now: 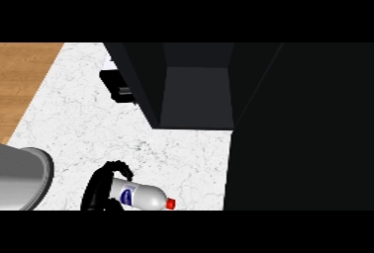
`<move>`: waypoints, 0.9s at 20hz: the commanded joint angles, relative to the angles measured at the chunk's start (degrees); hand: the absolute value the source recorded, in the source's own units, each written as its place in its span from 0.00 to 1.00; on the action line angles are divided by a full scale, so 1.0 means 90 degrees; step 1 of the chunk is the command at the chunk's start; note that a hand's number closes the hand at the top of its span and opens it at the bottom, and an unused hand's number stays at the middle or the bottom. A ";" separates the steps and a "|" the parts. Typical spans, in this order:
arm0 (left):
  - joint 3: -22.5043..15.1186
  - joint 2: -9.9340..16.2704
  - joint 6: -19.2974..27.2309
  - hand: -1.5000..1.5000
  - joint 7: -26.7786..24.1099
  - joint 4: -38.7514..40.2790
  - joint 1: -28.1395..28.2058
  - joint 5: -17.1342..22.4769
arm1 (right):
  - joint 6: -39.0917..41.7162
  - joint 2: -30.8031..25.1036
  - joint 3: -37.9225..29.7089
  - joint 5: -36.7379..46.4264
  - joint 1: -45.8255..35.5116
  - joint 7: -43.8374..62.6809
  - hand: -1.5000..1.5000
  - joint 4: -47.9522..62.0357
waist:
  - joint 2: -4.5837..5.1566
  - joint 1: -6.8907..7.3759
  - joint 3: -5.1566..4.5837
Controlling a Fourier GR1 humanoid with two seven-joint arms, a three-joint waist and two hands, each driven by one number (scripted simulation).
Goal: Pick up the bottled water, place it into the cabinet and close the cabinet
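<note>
Head view first: you look steeply down on a white marbled counter (87, 123); a strip of wood floor (22, 79) shows past its left edge, toward the top left corner of the view; the cabinet (197, 84) stands at the counter's far side, dark, its interior open to you; its door (300, 128) swings out and fills the right side of the view, hiding the counter's right part. Near the counter's front edge you have the bottle (146, 196); it lies tilted, white body with a blue label, red cap pointing right and slightly down; it sits well short of the cabinet, just left of the door's edge. Your left hand (102, 185) is clasped on the bottle; black fingers curl over its base end from the left and above; a large grey rounded object fills the lower left corner. A small black object (120, 86) sits against the cabinet's left side near the counter's far edge; you cannot tell what it is. Your right hand does not show.
</note>
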 commanded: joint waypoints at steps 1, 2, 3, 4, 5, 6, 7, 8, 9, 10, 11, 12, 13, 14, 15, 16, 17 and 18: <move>0.0241 -0.1044 -0.0636 1.00 -0.0521 -0.0642 -0.0174 0.2191 | -0.0006 0.0035 -0.0006 -0.0042 0.0037 -0.0038 0.00 0.0032 | -0.0013 -0.0019 -0.0215; 0.0342 -0.1053 -0.0927 1.00 -0.0685 -0.0755 -0.0144 0.2717 | 0.0018 -0.0014 -0.0011 -0.0024 0.0070 0.0003 0.00 0.0088 | 0.0000 0.0034 -0.0188; 0.0405 -0.1063 -0.1196 1.00 -0.0883 -0.0911 -0.0136 0.3282 | 0.0015 -0.0011 -0.0068 -0.0047 0.0059 -0.0043 0.00 0.0073 | -0.0012 0.0036 -0.0163; 0.0565 -0.1070 -0.1486 1.00 -0.1015 -0.0988 -0.0189 0.3822 | -0.0035 -0.0009 -0.0133 -0.0062 0.0033 -0.0005 0.00 0.0084 | 0.0027 0.0045 -0.0145; 0.0723 -0.1076 -0.1733 1.00 -0.1165 -0.1040 -0.0165 0.4381 | -0.0040 0.0032 -0.0080 -0.0081 0.0073 -0.0031 0.00 -0.0014 | 0.0016 0.0014 -0.0130; 0.0946 -0.1081 -0.2050 1.00 -0.1210 -0.1082 -0.0250 0.4900 | -0.0023 0.0023 -0.0046 -0.0017 0.0102 -0.0058 0.00 0.0004 | 0.0023 -0.0017 -0.0100; 0.1101 -0.1085 -0.2446 1.00 -0.1381 -0.1098 -0.0111 0.5335 | 0.0029 -0.0008 -0.0112 -0.0077 0.0114 -0.0109 0.00 0.0094 | 0.0027 0.0023 -0.0064; 0.1227 -0.1088 -0.2809 1.00 -0.1560 -0.0932 -0.0116 0.5705 | 0.0109 -0.0113 -0.0114 0.0001 0.0061 -0.0098 0.00 0.0101 | 0.0054 -0.0023 -0.0049; 0.1583 -0.1090 -0.3196 1.00 -0.1379 -0.0864 -0.0309 0.6016 | 0.0081 -0.0128 -0.0224 -0.0105 -0.0064 -0.0044 0.00 0.0064 | 0.0076 -0.0036 -0.0021; 0.1693 -0.0998 -0.3698 1.00 -0.1545 -0.0665 -0.0019 0.6247 | 0.0022 -0.0039 -0.0062 0.0013 0.0042 -0.0060 0.00 -0.0024 | 0.0058 -0.0066 -0.0010; 0.1865 -0.0855 -0.4093 1.00 -0.1547 -0.0418 -0.0151 0.6515 | 0.0155 -0.0087 -0.0081 -0.0096 0.0000 -0.0145 0.00 0.0025 | 0.0064 -0.0128 0.0003; 0.2057 -0.0698 -0.4340 1.00 -0.1309 -0.0280 -0.0496 0.6776 | -0.0077 0.0036 0.0036 0.0108 -0.0138 0.0035 0.00 0.0036 | 0.0073 -0.0144 0.0010; 0.2157 -0.0563 -0.4692 1.00 -0.1496 -0.0005 -0.0403 0.6893 | 0.0114 -0.0058 -0.0068 -0.0014 -0.0211 -0.0115 0.00 0.0263 | 0.0065 -0.0149 0.0021; 0.2238 -0.0583 -0.4738 1.00 -0.1376 0.0141 -0.0475 0.7035 | 0.0241 -0.0233 -0.0160 -0.0139 0.0013 -0.0074 0.00 0.0027 | 0.0050 -0.0186 0.0026; 0.2233 -0.0621 -0.4919 1.00 -0.1767 0.0864 -0.0882 0.6836 | 0.0232 -0.0297 -0.0274 -0.0262 -0.0157 0.0074 0.00 0.0029 | 0.0064 -0.0219 0.0024; 0.2386 -0.0344 -0.5179 1.00 -0.1660 0.0837 -0.0691 0.6981 | 0.0181 -0.0104 0.0160 0.0086 0.0329 -0.0133 0.00 -0.0188 | 0.0043 -0.0212 0.0029; 0.2208 -0.0614 -0.4996 1.00 -0.1717 0.0939 -0.0856 0.6798 | 0.0265 -0.0170 0.0023 0.0079 0.0249 -0.0272 0.00 0.0069 | 0.0041 -0.0198 0.0033; 0.2349 -0.0257 -0.5275 1.00 -0.1393 0.0950 -0.0936 0.6981 | 0.0201 -0.0155 -0.0092 0.0041 -0.0310 -0.0147 0.00 0.0425 | 0.0045 -0.0166 0.0034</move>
